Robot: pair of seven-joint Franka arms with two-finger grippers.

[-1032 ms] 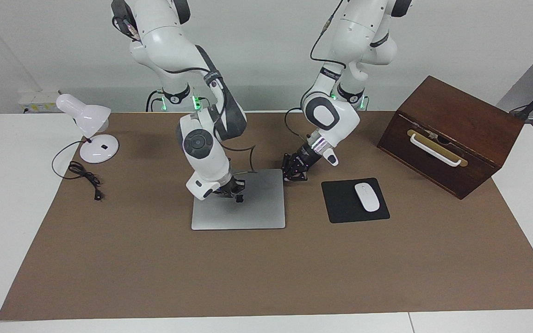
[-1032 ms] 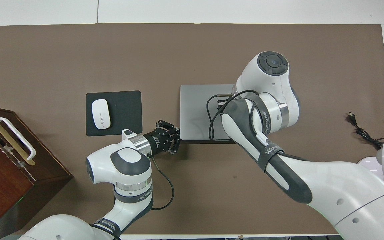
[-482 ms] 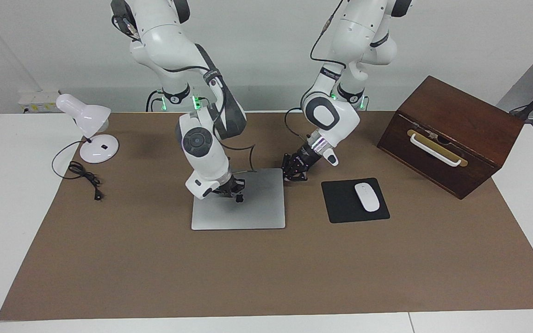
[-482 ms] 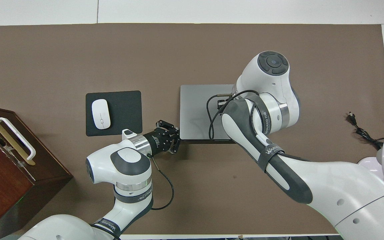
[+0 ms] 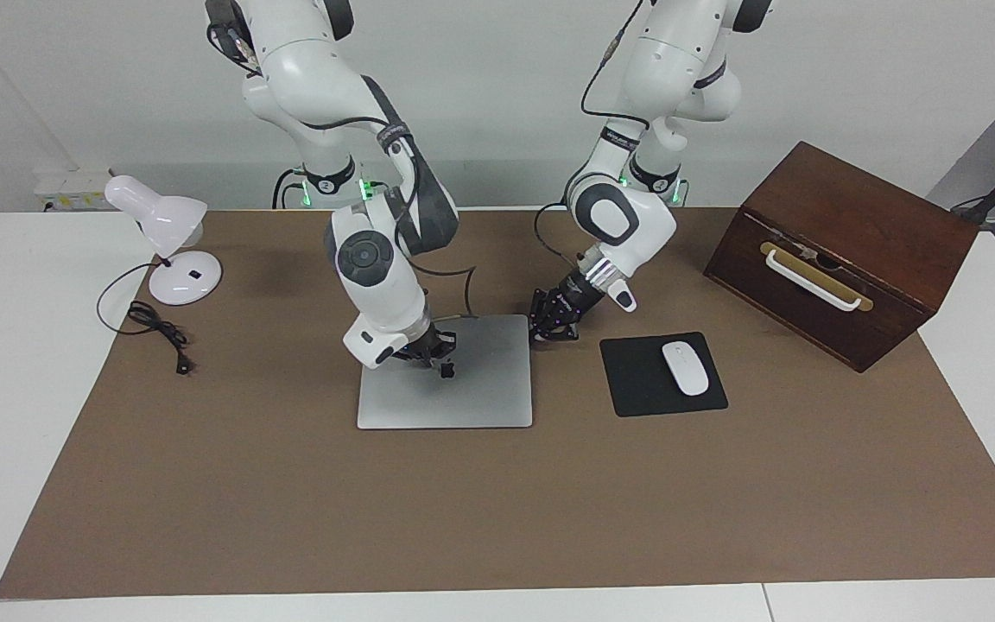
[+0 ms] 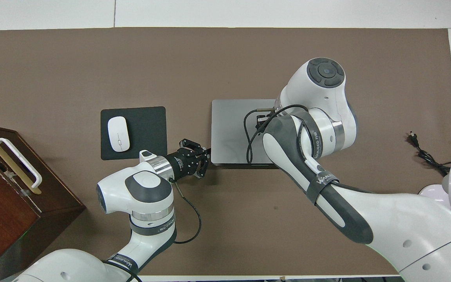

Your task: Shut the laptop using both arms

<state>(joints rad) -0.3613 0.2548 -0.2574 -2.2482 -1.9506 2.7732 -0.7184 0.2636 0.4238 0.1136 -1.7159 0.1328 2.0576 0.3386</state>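
The laptop (image 5: 446, 373) lies flat on the brown mat (image 5: 497, 501) of the counter (image 5: 14, 363), with the lid fully down and the dark logo facing up, so the closing itself looks finished. It sits beside the black mouse pad (image 5: 636, 380), toward the right arm's end. What is left, I judge, is only to lift both arms away.

The right end effector (image 5: 433, 350) is just over the lid near the logo; I cannot tell how wide it is, and it holds nothing that I can see. The left end effector (image 5: 552, 321) is at the laptop corner nearest the robots, toward the mouse pad; its fingers (image 6: 194, 166) look a little apart and hold nothing.

I count one laptop, two arms, one mouse pad, one white mouse (image 5: 686, 368), one desk lamp (image 5: 165, 233) and one wooden box (image 5: 843, 250).
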